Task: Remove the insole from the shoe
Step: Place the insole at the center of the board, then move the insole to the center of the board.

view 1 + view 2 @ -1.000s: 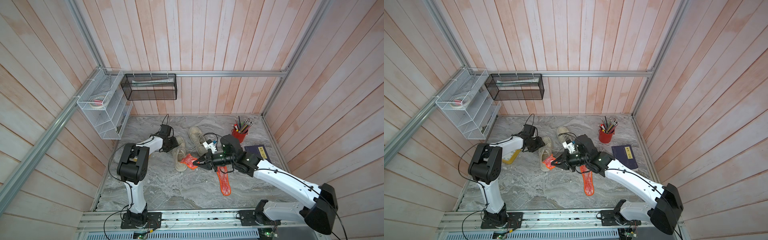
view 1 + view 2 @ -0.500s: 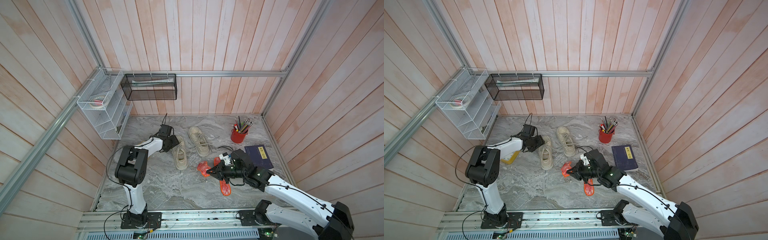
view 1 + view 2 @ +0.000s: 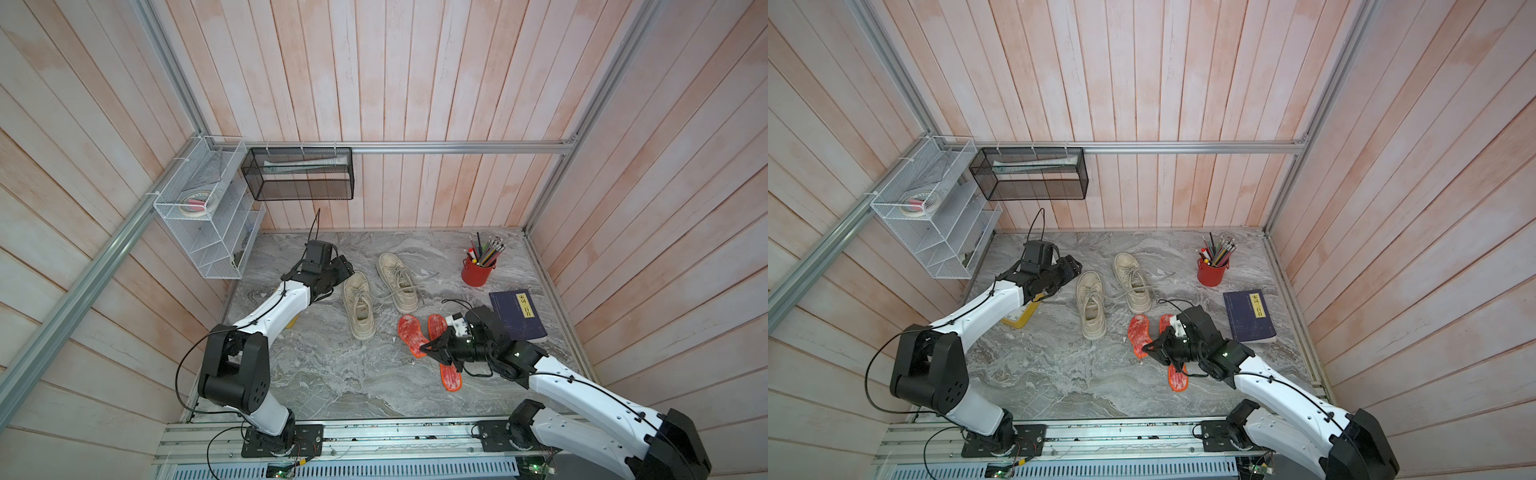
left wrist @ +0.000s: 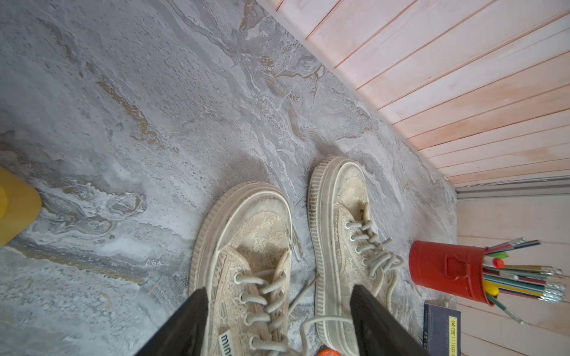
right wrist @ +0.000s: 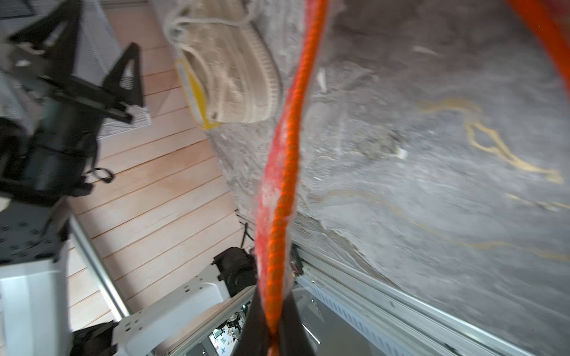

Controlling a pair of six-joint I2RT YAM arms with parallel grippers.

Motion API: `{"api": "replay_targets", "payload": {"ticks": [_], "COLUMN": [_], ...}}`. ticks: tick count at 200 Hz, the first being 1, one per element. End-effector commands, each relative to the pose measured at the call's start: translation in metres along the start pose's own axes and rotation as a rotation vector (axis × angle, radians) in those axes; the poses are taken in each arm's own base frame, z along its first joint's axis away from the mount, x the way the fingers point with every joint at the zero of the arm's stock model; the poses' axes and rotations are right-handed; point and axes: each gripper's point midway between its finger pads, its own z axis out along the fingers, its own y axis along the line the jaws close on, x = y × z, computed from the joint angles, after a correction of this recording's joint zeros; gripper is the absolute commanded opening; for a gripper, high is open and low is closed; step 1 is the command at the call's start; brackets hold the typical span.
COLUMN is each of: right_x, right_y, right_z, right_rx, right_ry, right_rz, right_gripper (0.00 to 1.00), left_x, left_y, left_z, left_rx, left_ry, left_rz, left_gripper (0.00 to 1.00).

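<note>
Orange, with a corded rim, the insole (image 3: 409, 330) is out of the beige shoe (image 3: 359, 307) and just beside it, one end pinched tight in the right gripper (image 3: 424, 347). The left gripper (image 4: 277, 326) stands wide by the shoe. A second insole (image 3: 449, 370) lies alongside on the grey marbled tabletop (image 3: 332, 382). Pale pink plank walls (image 3: 415, 83) enclose everything.

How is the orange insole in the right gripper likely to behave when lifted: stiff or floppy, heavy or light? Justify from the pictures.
Probably floppy: edge-on in the right wrist view, the insole is thin and waves along its length. Likely light: the right gripper holds it by one end alone. Its woven-looking edge may resist slipping.
</note>
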Motion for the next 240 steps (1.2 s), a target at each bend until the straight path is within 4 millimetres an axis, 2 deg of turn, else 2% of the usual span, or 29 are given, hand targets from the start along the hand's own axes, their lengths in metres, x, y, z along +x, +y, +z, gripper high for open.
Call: {"api": "replay_targets", "payload": {"ticks": [1,25,45,61,81,109,126,150,165,194,210,240], "right_x": [0.018,0.020,0.024,0.027,0.023,0.014,0.003,-0.011,-0.017,-0.031,-0.033,-0.037], "right_y": [-0.055,-0.080,-0.093,-0.101,-0.098,-0.095,-0.076,-0.039,-0.028,-0.040,-0.050,-0.061], "right_z": [-0.001,0.006,0.012,0.011,0.001,-0.021,-0.025,-0.008,0.007,0.035,0.047,0.063], "right_rx": [0.138,0.190,0.250,0.324,0.410,0.555,0.607,0.668,0.724,0.824,0.855,0.884], "right_ry": [0.070,0.093,0.120,0.126,0.097,0.037,-0.014,-0.066,-0.065,-0.011,0.026,0.069], "right_rz": [0.123,0.150,0.147,0.122,0.042,-0.080,-0.250,-0.591,-0.756,-0.871,-0.879,-0.892], "right_gripper": [0.02,0.11,0.32,0.44,0.53,0.59,0.60,0.61,0.63,0.65,0.69,0.71], "left_x": [0.002,0.002,0.001,0.000,-0.001,0.000,0.001,0.003,0.005,0.008,0.011,0.013], "left_y": [0.004,0.004,0.003,0.003,0.003,0.008,0.014,0.023,0.033,0.050,0.059,0.069], "left_z": [-0.007,-0.012,-0.016,-0.020,-0.025,-0.031,-0.036,-0.046,-0.052,-0.068,-0.075,-0.084], "left_rx": [-0.001,0.005,0.008,0.008,0.007,0.001,-0.010,-0.029,-0.050,-0.077,-0.093,-0.108], "left_ry": [0.000,-0.006,-0.014,-0.019,-0.029,-0.032,-0.041,-0.062,-0.073,-0.097,-0.103,-0.111], "left_rz": [-0.019,-0.026,-0.029,-0.033,-0.030,-0.027,-0.023,-0.027,-0.035,-0.051,-0.057,-0.065], "left_gripper": [0.76,0.77,0.77,0.77,0.77,0.78,0.78,0.78,0.79,0.79,0.79,0.80]}}
